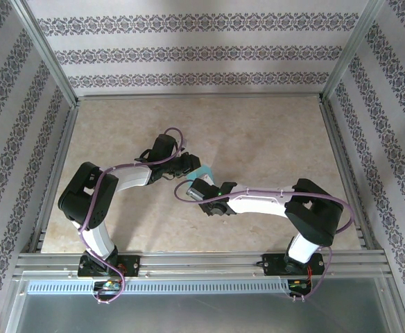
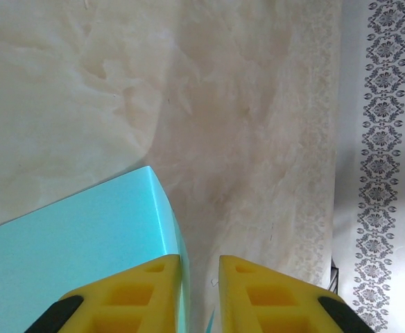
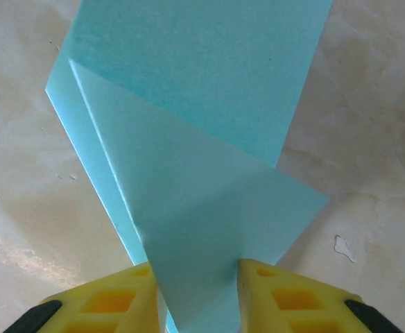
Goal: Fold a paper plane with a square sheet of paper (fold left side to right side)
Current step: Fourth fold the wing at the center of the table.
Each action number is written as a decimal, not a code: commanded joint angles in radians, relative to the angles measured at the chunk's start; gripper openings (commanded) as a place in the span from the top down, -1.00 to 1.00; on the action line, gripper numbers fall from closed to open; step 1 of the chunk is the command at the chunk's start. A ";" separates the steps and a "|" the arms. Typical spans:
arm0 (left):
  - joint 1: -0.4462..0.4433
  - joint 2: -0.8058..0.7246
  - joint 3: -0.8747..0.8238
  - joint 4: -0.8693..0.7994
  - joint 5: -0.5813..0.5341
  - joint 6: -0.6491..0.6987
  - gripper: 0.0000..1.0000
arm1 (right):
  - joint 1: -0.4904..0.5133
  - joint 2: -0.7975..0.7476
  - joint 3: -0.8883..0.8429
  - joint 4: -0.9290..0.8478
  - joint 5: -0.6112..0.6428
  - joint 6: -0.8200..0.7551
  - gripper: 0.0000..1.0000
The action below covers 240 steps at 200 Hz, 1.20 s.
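Marbled table (image 1: 272, 139), both arms bent inward so that their wrists meet near its middle. The square sheet of paper (image 3: 188, 104), partly folded, extends ahead of the right claw (image 3: 197, 267) and runs back between its fingers; whether they clamp it cannot be told. The left claw (image 2: 200, 260) stands narrowly apart, the sheet's folded edge against one finger (image 2: 140, 291); its grip is likewise uncertain. Probable hazards: opposed pulls tearing the sheet or skewing the crease, or the sheet slipping from a loose hold. The crowded wrists obstruct each other. A small white fleck (image 3: 345, 248) lies beside the right claw.
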 commanded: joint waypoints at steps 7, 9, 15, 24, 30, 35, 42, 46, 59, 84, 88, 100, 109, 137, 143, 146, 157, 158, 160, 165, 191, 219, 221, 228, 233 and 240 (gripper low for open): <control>-0.015 -0.043 0.015 -0.031 -0.021 0.016 0.55 | 0.015 0.012 0.001 -0.024 0.024 0.011 0.47; -0.014 -0.045 0.014 -0.032 -0.022 0.017 0.55 | 0.015 0.012 0.000 -0.024 0.023 0.012 0.48; -0.015 -0.046 0.013 -0.034 -0.024 0.018 0.55 | 0.017 0.014 -0.001 -0.024 0.022 0.013 0.50; -0.016 -0.051 0.013 -0.040 -0.027 0.019 0.54 | 0.017 0.018 -0.003 -0.022 0.019 0.014 0.55; -0.015 -0.054 0.013 -0.043 -0.030 0.021 0.54 | 0.018 0.023 -0.004 -0.022 0.017 0.016 0.58; -0.015 -0.055 0.010 -0.045 -0.030 0.021 0.52 | 0.019 0.026 -0.004 -0.021 0.014 0.018 0.60; -0.013 -0.059 0.009 -0.048 -0.031 0.019 0.49 | 0.018 0.031 -0.005 -0.021 0.011 0.018 0.65; -0.013 -0.062 0.007 -0.049 -0.032 0.018 0.49 | 0.019 0.033 -0.004 -0.020 0.010 0.018 0.67; -0.010 -0.073 0.001 -0.053 -0.033 0.012 0.47 | 0.020 0.039 -0.006 -0.018 0.006 0.020 0.74; 0.009 -0.109 -0.026 -0.067 -0.036 0.005 0.42 | 0.021 0.049 -0.002 -0.017 -0.003 0.022 0.86; 0.013 -0.117 -0.033 -0.071 -0.036 0.006 0.41 | 0.020 0.050 -0.003 -0.017 -0.003 0.023 0.87; 0.026 -0.149 -0.048 -0.089 -0.037 0.014 0.38 | 0.017 0.050 0.001 -0.017 -0.009 0.022 0.90; 0.038 -0.176 -0.061 -0.105 -0.039 0.019 0.35 | 0.015 0.046 0.001 -0.015 -0.016 0.024 0.92; 0.086 -0.264 -0.105 -0.170 -0.037 0.043 0.31 | -0.024 0.008 -0.025 0.027 -0.098 0.030 0.92; 0.096 -0.283 -0.113 -0.186 -0.038 0.050 0.30 | -0.035 -0.006 -0.037 0.045 -0.122 0.031 0.92; 0.101 -0.291 -0.118 -0.196 -0.038 0.054 0.30 | -0.042 -0.013 -0.043 0.054 -0.135 0.030 0.93; 0.114 -0.324 -0.132 -0.231 -0.043 0.073 0.30 | -0.065 -0.041 -0.070 0.095 -0.194 0.026 0.93; 0.115 -0.327 -0.133 -0.235 -0.043 0.075 0.30 | -0.068 -0.043 -0.073 0.098 -0.201 0.024 0.93; 0.116 -0.332 -0.135 -0.243 -0.046 0.080 0.30 | -0.073 -0.049 -0.078 0.106 -0.213 0.022 0.93; 0.117 -0.343 -0.137 -0.264 -0.051 0.092 0.29 | -0.086 -0.061 -0.090 0.125 -0.248 0.017 0.93; 0.115 -0.369 -0.147 -0.351 -0.055 0.144 0.29 | -0.161 -0.107 -0.150 0.205 -0.425 0.004 0.93; 0.086 -0.358 -0.164 -0.356 -0.029 0.152 0.30 | -0.241 -0.130 -0.204 0.271 -0.592 0.001 0.93; 0.082 -0.356 -0.166 -0.356 -0.029 0.152 0.29 | -0.247 -0.131 -0.207 0.275 -0.604 0.001 0.93; 0.071 -0.348 -0.168 -0.349 -0.030 0.148 0.29 | -0.269 -0.131 -0.219 0.288 -0.641 0.003 0.93; 0.060 -0.343 -0.171 -0.340 -0.029 0.140 0.29 | -0.281 -0.131 -0.226 0.295 -0.664 0.004 0.93; 0.046 -0.335 -0.175 -0.323 -0.027 0.130 0.29 | -0.300 -0.131 -0.236 0.305 -0.690 0.004 0.93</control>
